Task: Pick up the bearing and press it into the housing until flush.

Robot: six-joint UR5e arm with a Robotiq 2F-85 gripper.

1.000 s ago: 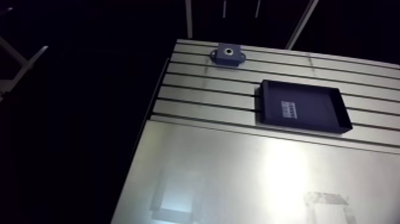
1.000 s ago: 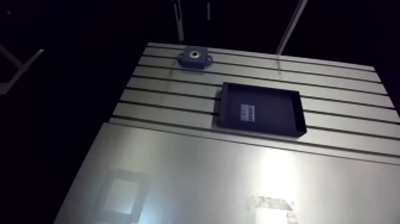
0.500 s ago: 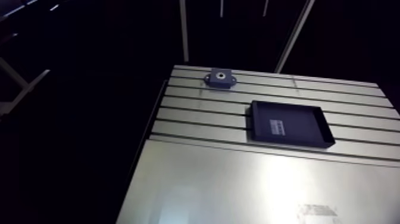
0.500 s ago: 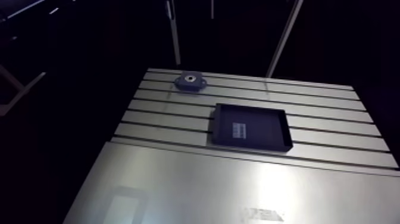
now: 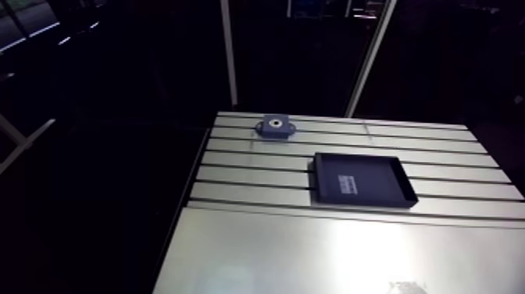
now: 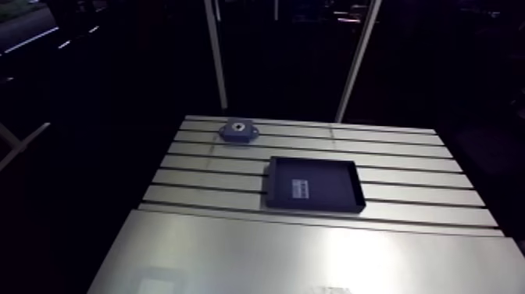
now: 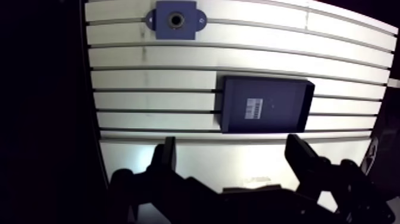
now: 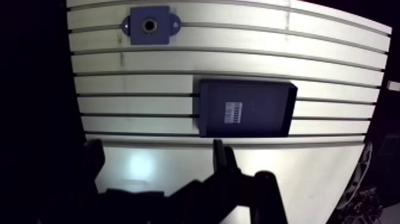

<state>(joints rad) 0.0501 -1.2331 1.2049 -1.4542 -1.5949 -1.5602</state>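
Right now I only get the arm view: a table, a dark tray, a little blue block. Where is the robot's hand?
Observer: The wrist view shows the gripper above the table, short of the tray, fingers wide apart and empty.
Operator: Anything in that tray?
Observer: From straight above, only a white barcode label; no bearing shows.
Operator: And the block?
Observer: The housing has a small hole in each side ear.

One blue flanged housing block with a round bore (image 5: 274, 127), one shallow black rectangular tray (image 5: 363, 180), one slotted aluminium desk (image 5: 250, 160).
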